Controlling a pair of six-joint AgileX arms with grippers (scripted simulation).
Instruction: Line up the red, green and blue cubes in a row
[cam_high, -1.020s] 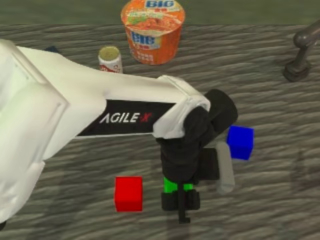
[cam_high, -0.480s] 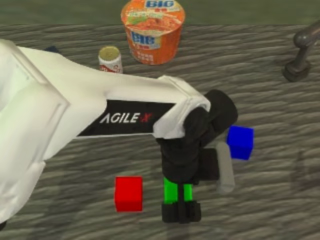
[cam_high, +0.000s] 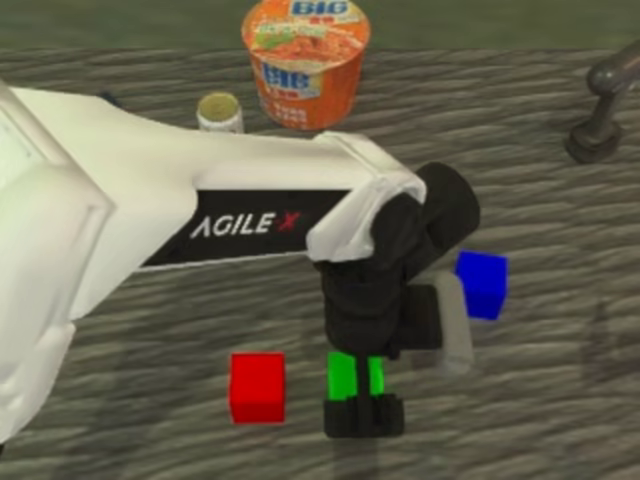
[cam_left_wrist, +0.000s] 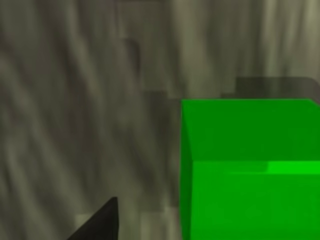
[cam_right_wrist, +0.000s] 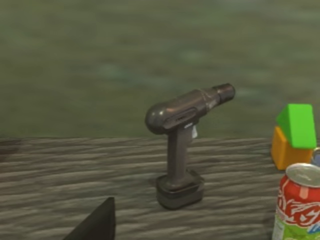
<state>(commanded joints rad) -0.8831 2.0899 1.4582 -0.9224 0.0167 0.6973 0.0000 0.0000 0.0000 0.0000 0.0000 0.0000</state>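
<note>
The left gripper stands over the green cube, its black fingers spread apart, gripping nothing. The flat-faced red cube sits just beside the green cube, a bare strip of streaked grey table between them. The blue cube lies beyond. Farther off stand a soda can and a round noodle cup. Nothing shows whether the right gripper is wide or narrow.

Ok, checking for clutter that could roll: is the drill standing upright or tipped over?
Upright. In the right wrist view the drill stands on its battery base on the table, handle vertical, nose pointing sideways and slightly up.
</note>
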